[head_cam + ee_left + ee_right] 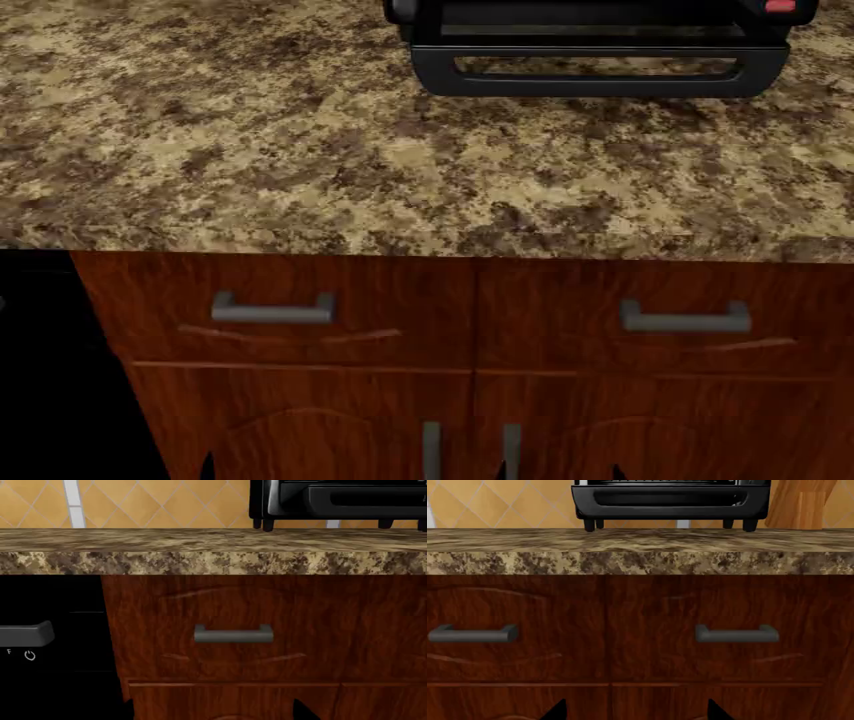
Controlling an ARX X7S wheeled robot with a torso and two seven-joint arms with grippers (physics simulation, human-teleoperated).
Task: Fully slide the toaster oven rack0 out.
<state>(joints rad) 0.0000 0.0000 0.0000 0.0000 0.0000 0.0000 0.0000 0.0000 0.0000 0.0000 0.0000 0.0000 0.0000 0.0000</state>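
The glossy black toaster oven (587,20) stands at the back of the granite counter (334,150), its red knob (781,5) at the right. Its door looks folded down toward me, with the loop handle (594,72) in front. In the right wrist view the oven (670,500) shows above the counter edge, with rack0 (654,481) as a pale dashed line at the picture's upper edge. The left wrist view catches the oven's corner (333,500). My left gripper (213,715) and right gripper (635,714) are open and empty, low in front of the wooden cabinet fronts, well below the oven.
Brown wooden drawers with grey bar handles (274,310) (685,320) sit under the counter. A black appliance with a grey handle (27,634) is at the left. A tan tiled wall (133,502) lies behind the counter.
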